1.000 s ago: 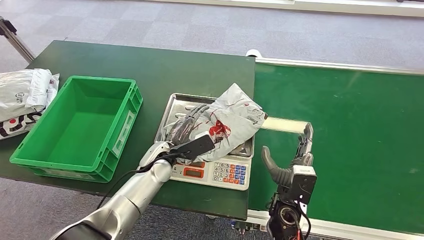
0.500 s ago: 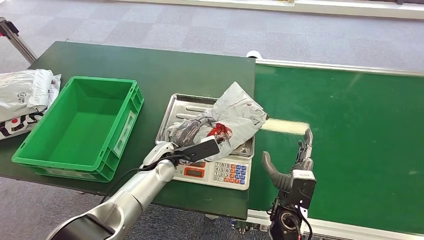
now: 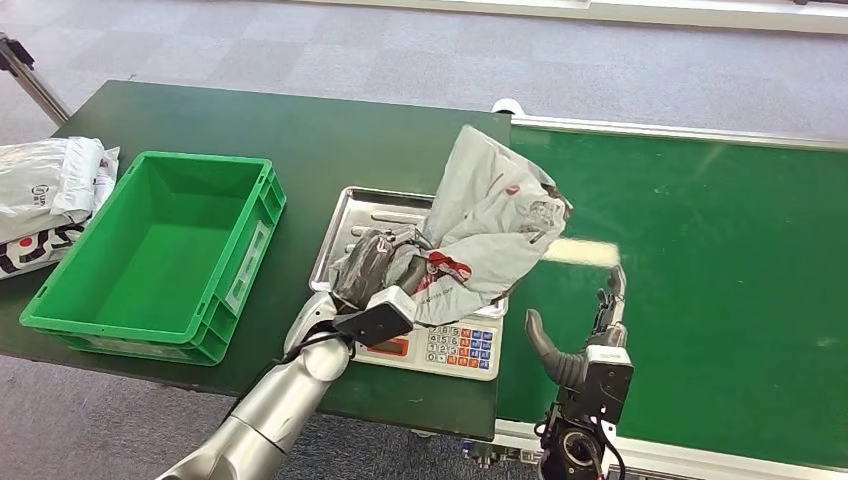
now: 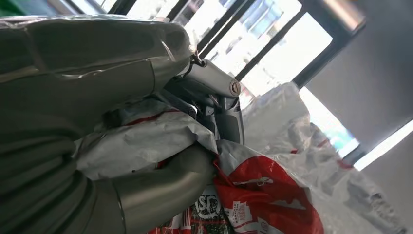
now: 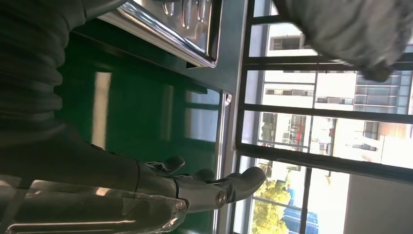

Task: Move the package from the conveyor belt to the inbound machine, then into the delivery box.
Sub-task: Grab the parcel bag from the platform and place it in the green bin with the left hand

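The package (image 3: 485, 235) is a crumpled grey plastic mailer with red print (image 4: 263, 195). My left hand (image 3: 385, 262) grips its lower end and holds it raised over the steel pan of the weighing scale (image 3: 440, 345), which stands on the dark green table. Its upper end leans out towards the conveyor belt (image 3: 700, 290). The green delivery box (image 3: 150, 255) sits empty to the left of the scale. My right hand (image 3: 590, 335) hovers open over the belt's near edge, holding nothing, apart from the package. In the right wrist view its fingers (image 5: 209, 187) are spread beside the scale pan (image 5: 160, 29).
Two more bagged parcels (image 3: 50, 195) lie at the table's far left edge. A metal stand leg (image 3: 30, 75) rises at the upper left. The belt's silver rail (image 3: 680, 130) runs along its far side.
My left hand has closed on the package and lifted it off the scale pan, so its upper end now stands higher and tilts towards the belt. The right hand has barely moved.
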Robot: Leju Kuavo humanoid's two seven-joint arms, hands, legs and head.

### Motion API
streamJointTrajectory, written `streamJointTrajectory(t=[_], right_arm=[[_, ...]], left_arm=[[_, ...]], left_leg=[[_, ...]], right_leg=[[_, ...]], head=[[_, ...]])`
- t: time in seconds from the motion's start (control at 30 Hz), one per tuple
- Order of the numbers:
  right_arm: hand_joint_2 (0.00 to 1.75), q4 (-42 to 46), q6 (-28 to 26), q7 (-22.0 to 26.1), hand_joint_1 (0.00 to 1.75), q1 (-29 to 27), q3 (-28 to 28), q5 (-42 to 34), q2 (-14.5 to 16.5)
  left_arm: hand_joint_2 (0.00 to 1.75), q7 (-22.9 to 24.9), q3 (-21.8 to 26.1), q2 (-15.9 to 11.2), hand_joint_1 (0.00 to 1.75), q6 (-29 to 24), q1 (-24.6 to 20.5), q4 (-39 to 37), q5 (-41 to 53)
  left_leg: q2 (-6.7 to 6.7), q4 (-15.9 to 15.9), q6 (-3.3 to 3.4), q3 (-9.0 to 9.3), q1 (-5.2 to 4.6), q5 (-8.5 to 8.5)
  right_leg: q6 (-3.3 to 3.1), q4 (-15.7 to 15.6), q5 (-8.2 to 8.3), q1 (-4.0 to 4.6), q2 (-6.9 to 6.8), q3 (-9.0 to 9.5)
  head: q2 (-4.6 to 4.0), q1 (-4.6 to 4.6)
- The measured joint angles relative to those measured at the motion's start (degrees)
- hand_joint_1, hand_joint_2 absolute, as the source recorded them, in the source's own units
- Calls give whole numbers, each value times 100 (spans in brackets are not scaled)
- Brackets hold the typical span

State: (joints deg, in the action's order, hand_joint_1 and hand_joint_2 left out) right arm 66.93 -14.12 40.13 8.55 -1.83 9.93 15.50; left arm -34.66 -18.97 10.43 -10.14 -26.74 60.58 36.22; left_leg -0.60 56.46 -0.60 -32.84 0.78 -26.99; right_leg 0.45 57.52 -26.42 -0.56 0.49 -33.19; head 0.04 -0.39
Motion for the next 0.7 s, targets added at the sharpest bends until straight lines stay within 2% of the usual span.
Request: streamJointTrajectory(t=[0.1, 0.2, 0.27, 0.4, 0.5, 0.6, 0.7], right_arm=[[175, 0, 61, 0, 0, -17, 27, 4, 7], [175, 0, 79, -1, 0, -20, 46, 8, 7], [175, 0, 75, -1, 0, -20, 58, 4, 8], [175, 8, -9, -1, 0, -30, 90, -24, 9], [175, 84, -67, -1, 0, -102, 111, -52, 9], [175, 187, -69, -1, 0, -217, 135, -35, 9], [175, 246, -49, -1, 0, -307, 163, 1, 9]], left_arm=[[175, -401, 4, 23, 175, -499, 217, 591, -208], [175, -515, 4, 39, 175, -777, 365, 1014, -269], [175, -526, 1, 41, 175, -1041, 435, 1206, -239], [175, -498, -16, 9, 175, -2188, 488, 1411, 160], [175, -207, 113, -39, 175, -2646, 482, 1331, 844], [175, 241, 641, -102, 175, -2714, 441, 1005, 1865], [175, 598, 1530, -188, 175, -2719, 367, 582, 2726]], left_leg=[[0, 0, 0, 0, 0, 0], [-1, 0, 0, 0, 1, 0], [0, 0, 0, 0, 1, 0], [-1, 0, 0, 0, 0, 0], [-1, 0, 0, 0, 0, 0], [9, -1, 0, 2, 1, 0], [16, -2, -1, 6, 5, 1]], right_leg=[[0, 0, 0, 0, 0, 0], [0, 0, 0, 1, 0, 0], [0, 0, 0, 1, 0, 0], [0, 0, 0, 0, -1, 1], [0, 0, 0, 0, -1, 1], [0, 0, 0, 1, 8, 1], [-1, 1, 0, 5, 15, 0]], head=[[0, 0], [0, 0], [0, 0], [0, 1], [0, 1], [0, 0], [0, 0]])
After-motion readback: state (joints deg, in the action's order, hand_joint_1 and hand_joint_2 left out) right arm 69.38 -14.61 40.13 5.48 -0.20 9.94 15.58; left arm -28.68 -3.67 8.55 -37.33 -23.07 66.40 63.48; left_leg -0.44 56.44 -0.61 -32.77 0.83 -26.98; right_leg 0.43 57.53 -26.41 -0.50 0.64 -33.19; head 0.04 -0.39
